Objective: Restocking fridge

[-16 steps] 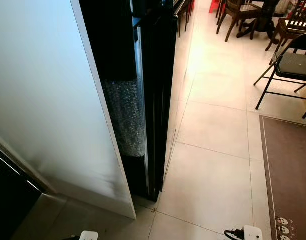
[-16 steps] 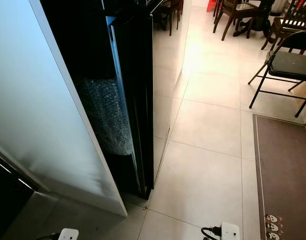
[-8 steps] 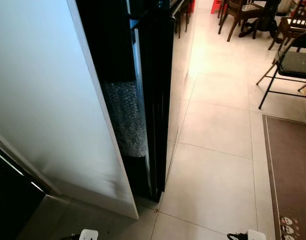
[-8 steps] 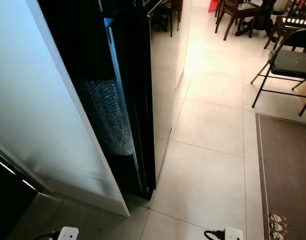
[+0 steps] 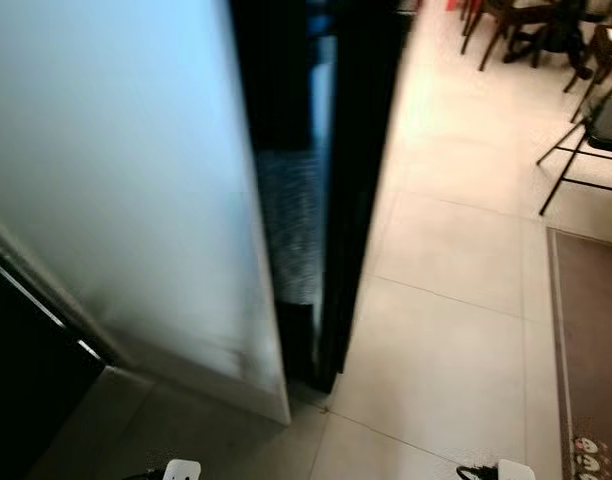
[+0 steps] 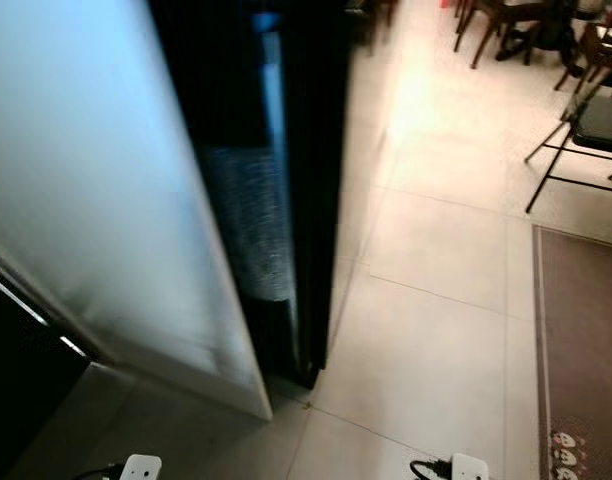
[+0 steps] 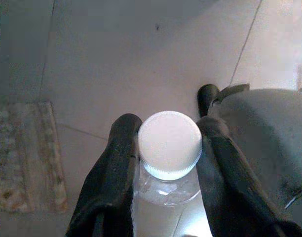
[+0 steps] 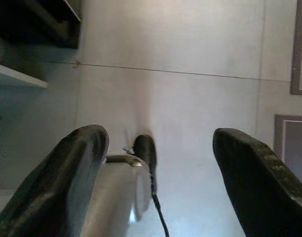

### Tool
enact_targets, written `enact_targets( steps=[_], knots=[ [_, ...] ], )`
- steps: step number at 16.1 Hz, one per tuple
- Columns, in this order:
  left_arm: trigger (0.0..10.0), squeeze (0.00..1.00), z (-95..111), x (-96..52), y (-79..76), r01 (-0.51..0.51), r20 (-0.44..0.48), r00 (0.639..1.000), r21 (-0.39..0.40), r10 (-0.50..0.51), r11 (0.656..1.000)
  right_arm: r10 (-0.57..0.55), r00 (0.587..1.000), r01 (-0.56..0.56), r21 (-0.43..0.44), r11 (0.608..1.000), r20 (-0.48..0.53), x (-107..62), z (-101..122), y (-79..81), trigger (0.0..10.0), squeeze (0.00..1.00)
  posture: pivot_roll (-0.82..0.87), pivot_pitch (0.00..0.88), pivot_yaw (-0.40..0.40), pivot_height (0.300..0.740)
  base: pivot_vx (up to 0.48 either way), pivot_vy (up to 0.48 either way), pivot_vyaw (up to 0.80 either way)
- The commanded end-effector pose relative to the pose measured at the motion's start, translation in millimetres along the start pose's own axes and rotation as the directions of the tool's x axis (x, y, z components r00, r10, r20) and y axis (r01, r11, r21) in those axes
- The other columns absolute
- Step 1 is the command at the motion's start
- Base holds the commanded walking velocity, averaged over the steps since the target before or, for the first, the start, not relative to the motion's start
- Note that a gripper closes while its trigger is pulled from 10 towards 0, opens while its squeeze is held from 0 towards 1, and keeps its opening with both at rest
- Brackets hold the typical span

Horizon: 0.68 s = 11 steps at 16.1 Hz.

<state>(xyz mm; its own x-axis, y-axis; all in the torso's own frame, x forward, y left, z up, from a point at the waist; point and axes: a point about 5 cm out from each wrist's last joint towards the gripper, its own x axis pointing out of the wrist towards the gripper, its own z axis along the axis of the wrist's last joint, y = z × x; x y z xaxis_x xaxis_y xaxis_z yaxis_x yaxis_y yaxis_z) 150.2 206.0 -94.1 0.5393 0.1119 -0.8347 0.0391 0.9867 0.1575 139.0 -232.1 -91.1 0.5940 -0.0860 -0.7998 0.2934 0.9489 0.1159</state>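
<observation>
While our left tool (image 7: 166, 148) pinches the clear plastic bottle with white cap (image 7: 169, 144) at its slippery neck, our right tool (image 8: 158, 177) hangs spread.

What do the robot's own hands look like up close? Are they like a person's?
Not like a person's. Each gripper, left gripper and right gripper, has two long, thick black fingers with rounded tips and a matte, rubbery look. Beside them sits a pale grey rounded casing, with a thin black cable trailing off.

Glossy black fridge (image 5: 356, 150), clear plastic bottle (image 7: 166, 190), ribbed white cap (image 7: 169, 144), smooth tiled floor (image 5: 446, 330)
</observation>
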Motion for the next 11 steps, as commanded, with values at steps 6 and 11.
enact_targets(
  steps=[6,11],
  knots=[
    [10.0,0.0,-5.6,-1.1,-0.9,0.003,-0.017,1.0,-0.01,-0.003,1.0,-0.003,1.0,0.004,0.007,1.0,-0.016,-2.9,-7.5,-3.6,10.0,0.0,0.01,0.096,0.007,0.74,0.0,0.326,0.0],
    [10.0,0.0,-2.0,-0.3,-2.3,0.012,-0.006,1.0,0.009,-0.012,1.0,0.007,1.0,-0.007,0.012,1.0,-0.003,-2.4,-6.1,-1.6,10.0,0.0,0.01,0.073,0.008,0.74,0.0,0.191,0.0]
  ],
)
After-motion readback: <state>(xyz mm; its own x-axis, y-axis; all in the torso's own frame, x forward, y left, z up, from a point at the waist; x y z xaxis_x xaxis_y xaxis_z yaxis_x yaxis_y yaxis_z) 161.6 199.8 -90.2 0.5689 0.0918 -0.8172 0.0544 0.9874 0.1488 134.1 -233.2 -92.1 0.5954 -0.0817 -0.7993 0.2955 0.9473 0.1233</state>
